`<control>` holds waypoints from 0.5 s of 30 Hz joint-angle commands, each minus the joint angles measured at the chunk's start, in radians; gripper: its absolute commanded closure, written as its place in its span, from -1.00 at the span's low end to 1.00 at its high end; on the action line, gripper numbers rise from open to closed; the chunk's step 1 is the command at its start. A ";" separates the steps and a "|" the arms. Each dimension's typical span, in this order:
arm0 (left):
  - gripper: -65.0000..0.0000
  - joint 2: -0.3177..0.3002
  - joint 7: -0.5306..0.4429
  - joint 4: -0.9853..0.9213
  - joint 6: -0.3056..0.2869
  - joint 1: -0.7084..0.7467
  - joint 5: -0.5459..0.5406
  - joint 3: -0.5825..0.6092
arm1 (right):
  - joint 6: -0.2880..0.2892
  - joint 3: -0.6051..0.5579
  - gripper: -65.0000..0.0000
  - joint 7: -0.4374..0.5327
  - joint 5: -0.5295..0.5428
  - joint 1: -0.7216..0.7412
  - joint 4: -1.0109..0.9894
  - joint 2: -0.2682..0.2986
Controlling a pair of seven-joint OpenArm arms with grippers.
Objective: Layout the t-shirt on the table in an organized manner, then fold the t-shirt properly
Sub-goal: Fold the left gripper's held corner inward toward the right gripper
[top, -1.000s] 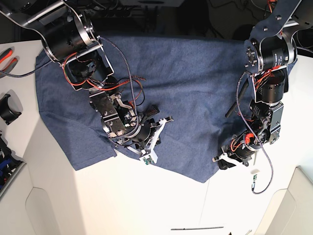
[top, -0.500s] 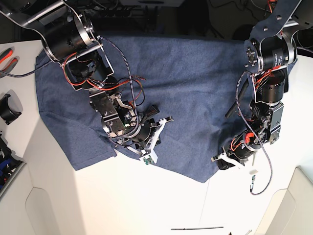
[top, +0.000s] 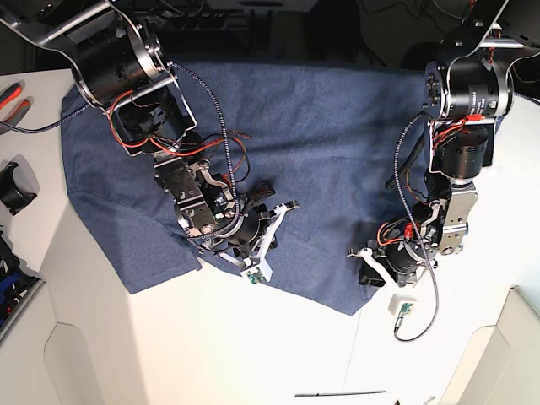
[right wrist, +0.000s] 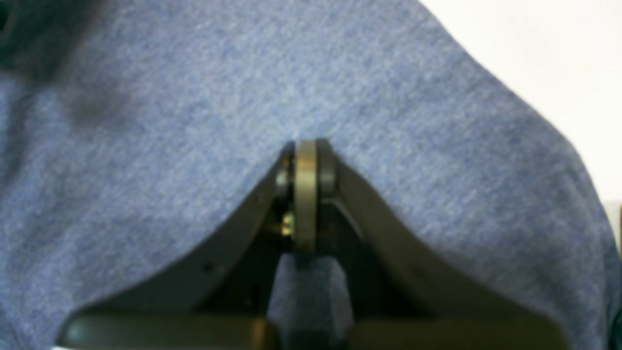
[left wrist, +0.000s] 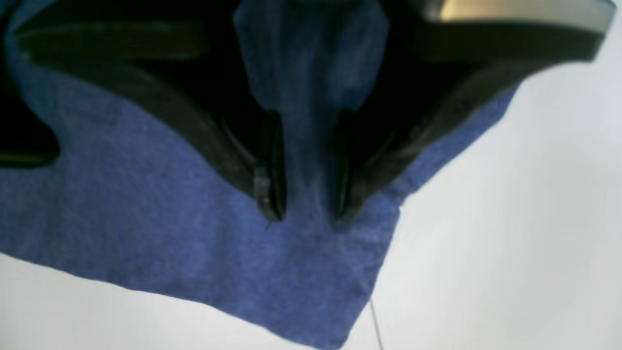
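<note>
Only the right hand pins the wrinkly slate-blue cotton t-shirt (top: 321,143) for spreading on the white desk (top: 253,354): left hand (left wrist: 303,214) narrowly parted over its five-o'clock corner, right hand (right wrist: 305,146) clamped shut at seven o'clock.

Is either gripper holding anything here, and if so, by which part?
Neither clearly: the left gripper stands open over the t-shirt near its corner; the right gripper is shut against the fabric, nothing visibly pinched.

Right claw (right wrist: 306,160) tips pressed together against t-shirt (right wrist: 194,121); white table (right wrist: 534,48) upper right.
</note>
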 commanded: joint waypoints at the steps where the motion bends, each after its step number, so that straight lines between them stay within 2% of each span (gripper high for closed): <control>1: 0.38 -0.006 -0.035 0.014 0.021 -0.033 -0.010 0.014 | -0.003 -0.001 1.00 -0.075 -0.018 -0.001 -0.006 0.003; 6: 0.39 -0.007 -0.043 0.014 0.086 -0.033 0.033 0.051 | -0.003 -0.001 1.00 -0.075 -0.018 -0.001 -0.006 0.003; 8: 0.57 -0.007 -0.042 0.014 0.108 -0.033 0.059 0.051 | -0.003 -0.001 1.00 -0.075 -0.018 -0.001 -0.006 0.003; 11: 1.00 -0.006 -0.035 0.013 0.107 -0.030 0.064 0.051 | -0.003 -0.001 1.00 -0.075 -0.018 -0.001 -0.006 0.003; 15: 1.00 -0.006 -0.044 0.014 0.106 -0.030 0.064 0.051 | -0.003 -0.001 1.00 -0.075 -0.018 -0.001 -0.006 0.003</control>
